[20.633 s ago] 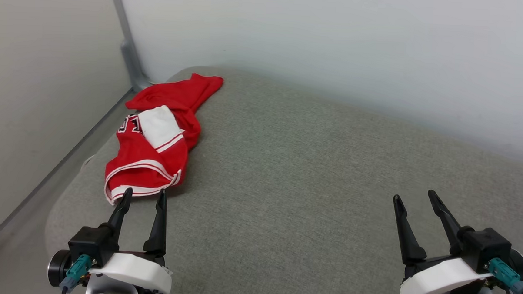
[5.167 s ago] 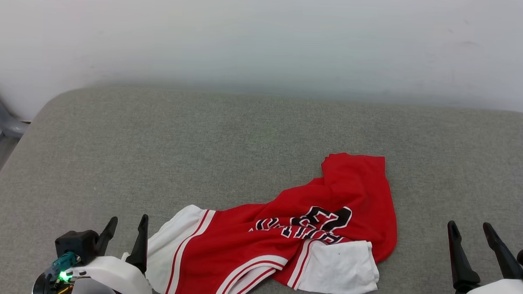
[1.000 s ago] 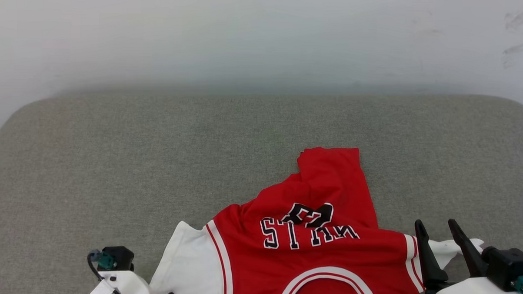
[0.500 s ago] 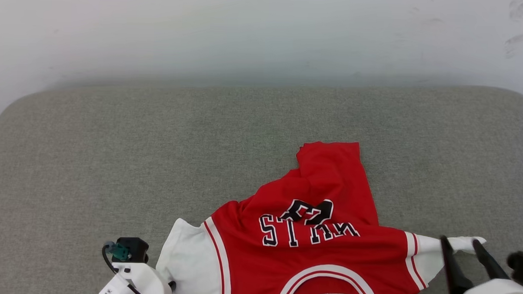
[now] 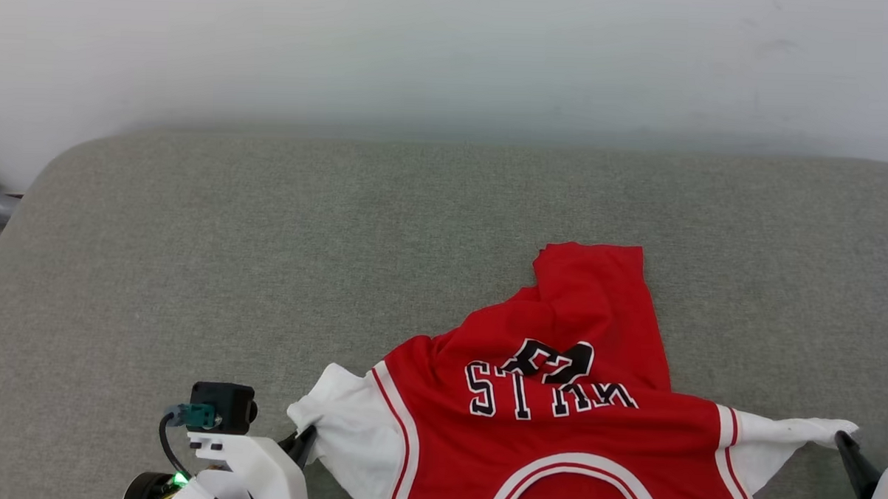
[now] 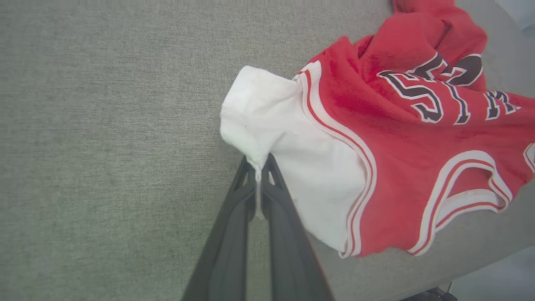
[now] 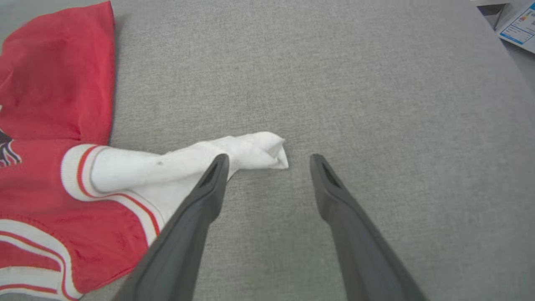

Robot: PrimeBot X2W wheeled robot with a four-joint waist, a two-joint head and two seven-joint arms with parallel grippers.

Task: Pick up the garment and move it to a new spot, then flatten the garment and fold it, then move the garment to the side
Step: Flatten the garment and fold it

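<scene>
Left wrist view: left gripper (image 6: 258, 166) jaws clamped on left white sleeve (image 6: 267, 104) of red jersey (image 5: 556, 431), crumpled near right on grey cushion (image 5: 267, 236). Right gripper (image 7: 269, 161) jaws wide, empty, at right sleeve (image 7: 175, 165) tip. Judged: paired sleeve grip for spreading flat.

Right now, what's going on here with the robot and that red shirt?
A two-armed robot seems to be spreading out a red jersey-style garment on a grey padded surface. Its left gripper is shut on the edge of one white sleeve. Its right gripper is open at the twisted tip of the other white sleeve, not yet closed on it. The garment lies lettering up, its far part bunched and rumpled, so it is neither flat nor folded.
</scene>
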